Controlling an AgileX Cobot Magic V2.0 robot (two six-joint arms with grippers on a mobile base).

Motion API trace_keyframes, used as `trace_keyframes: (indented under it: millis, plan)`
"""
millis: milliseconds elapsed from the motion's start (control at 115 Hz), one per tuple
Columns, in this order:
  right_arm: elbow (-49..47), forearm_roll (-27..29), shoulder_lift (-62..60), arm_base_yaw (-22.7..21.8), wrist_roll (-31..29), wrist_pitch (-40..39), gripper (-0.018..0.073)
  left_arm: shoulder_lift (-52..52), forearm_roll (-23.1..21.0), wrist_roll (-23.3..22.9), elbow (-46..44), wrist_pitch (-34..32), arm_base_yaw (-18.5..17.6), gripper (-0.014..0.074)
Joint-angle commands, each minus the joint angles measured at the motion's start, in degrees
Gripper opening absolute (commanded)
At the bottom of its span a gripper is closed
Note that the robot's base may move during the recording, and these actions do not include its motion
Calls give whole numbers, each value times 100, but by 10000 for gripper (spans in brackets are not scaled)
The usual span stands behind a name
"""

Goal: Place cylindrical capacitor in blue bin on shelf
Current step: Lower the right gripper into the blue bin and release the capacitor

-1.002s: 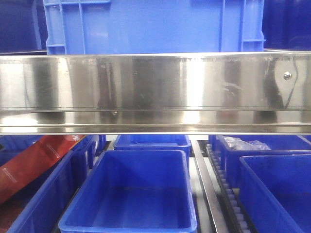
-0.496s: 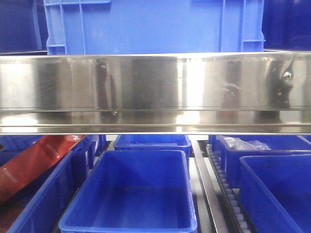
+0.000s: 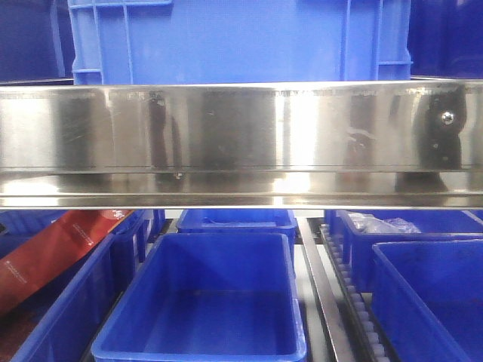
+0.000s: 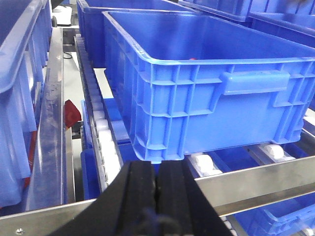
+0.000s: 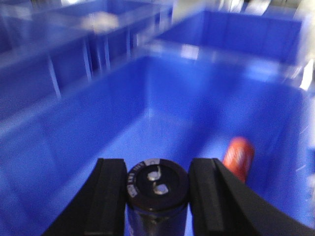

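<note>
My right gripper is shut on the cylindrical capacitor, a dark cylinder with two metal terminals on its end face. It hangs over the inside of a blue bin, above the bin's floor; this view is motion-blurred. My left gripper is shut with nothing between its black pads, just in front of the corner of the same blue bin on the roller track. The shelf shows in the front view as a broad steel rail. Neither gripper appears in the front view.
A red-orange cylinder lies on the bin floor to the right of the capacitor. Under the rail stand several blue bins, one with a red packet. A large blue crate sits on the upper level. White rollers run beside the bin.
In the front view the bins and shelf stay put. Only the reflections on the steel rail shift, with a dark reflection growing near the screw at the right.
</note>
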Motion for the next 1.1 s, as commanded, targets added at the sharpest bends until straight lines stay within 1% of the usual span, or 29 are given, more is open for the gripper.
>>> trace_keyframes:
  millis: [0, 174, 235, 287, 322, 383, 392, 409, 435, 462, 470, 540, 575, 601, 845, 915, 949, 1010, 1019, 1045, 1071, 1080, 1089]
  plan:
    - [-61, -34, 259, 14, -53, -147, -162, -25, -106, -45, 16, -50, 19, -111]
    - [-61, -34, 632, 14, -53, -269, -162, -25, -340, -45, 16, -12, 19, -111]
    - [-61, -34, 692, 14, -53, -269, -162, -25, -363, -45, 16, -8, 19, -111]
    - [-61, -34, 719, 14, -53, -269, -135, -25, -359, -45, 16, 3, 19, -111]
    - [-61, -34, 724, 14, -53, -258, -92, -25, -359, -45, 16, 12, 19, -111]
    - [-61, -34, 724, 14, -53, -258, 36, -25, -359, -45, 16, 17, 19, -111]
    - [-61, -34, 724, 14, -53, -258, 71, -25, -359, -45, 16, 17, 19, -111]
    - [-61, -34, 724, 14, -53, -258, 109, -25, -359, -45, 16, 26, 19, -111]
    - [-61, -34, 724, 14, -53, -258, 211, -25, -359, -45, 16, 26, 19, -111]
    - [-61, -34, 724, 14, -53, -249, 273, -25, -359, -45, 16, 26, 19, -111]
    - [-61, -34, 724, 14, -53, -249, 314, -25, -359, -45, 16, 26, 19, -111]
    - [-61, -34, 711, 14, -53, -222, 491, -25, -359, -45, 16, 26, 19, -111]
    - [-61, -34, 698, 14, -53, -212, 556, -25, -359, -45, 16, 26, 19, -111]
    - [-72, -34, 670, 14, -53, -185, 578, -25, -359, -45, 16, 26, 19, -111]
    - [-71, -34, 176, 14, -53, -28, 570, -25, -359, -45, 16, 26, 19, -111]
    - [-71, -34, -77, 14, -53, -28, 536, -25, -359, -45, 16, 26, 19, -111]
    - [-71, -34, -219, -1, -53, -5, 493, -25, -359, -45, 16, 26, 19, -111]
    - [-71, -34, -481, -10, -53, 48, 373, -25, -328, -45, 16, 20, 19, -111]
    - [-71, -54, -539, -10, -53, 73, 340, -25, -328, -45, 16, 20, 19, -111]
    - [-71, -77, -630, -10, -53, 122, 288, -25, -310, -45, 16, 20, 19, -111]
    - [-71, -138, -780, -10, -53, 212, 196, -25, -285, -45, 16, 20, 19, -111]
    - [-71, -161, -780, -10, -53, 232, 196, -25, -285, -45, 16, 20, 19, -111]
    - [-71, -200, -838, -10, -53, 249, 159, -25, -285, -45, 16, 20, 19, -111]
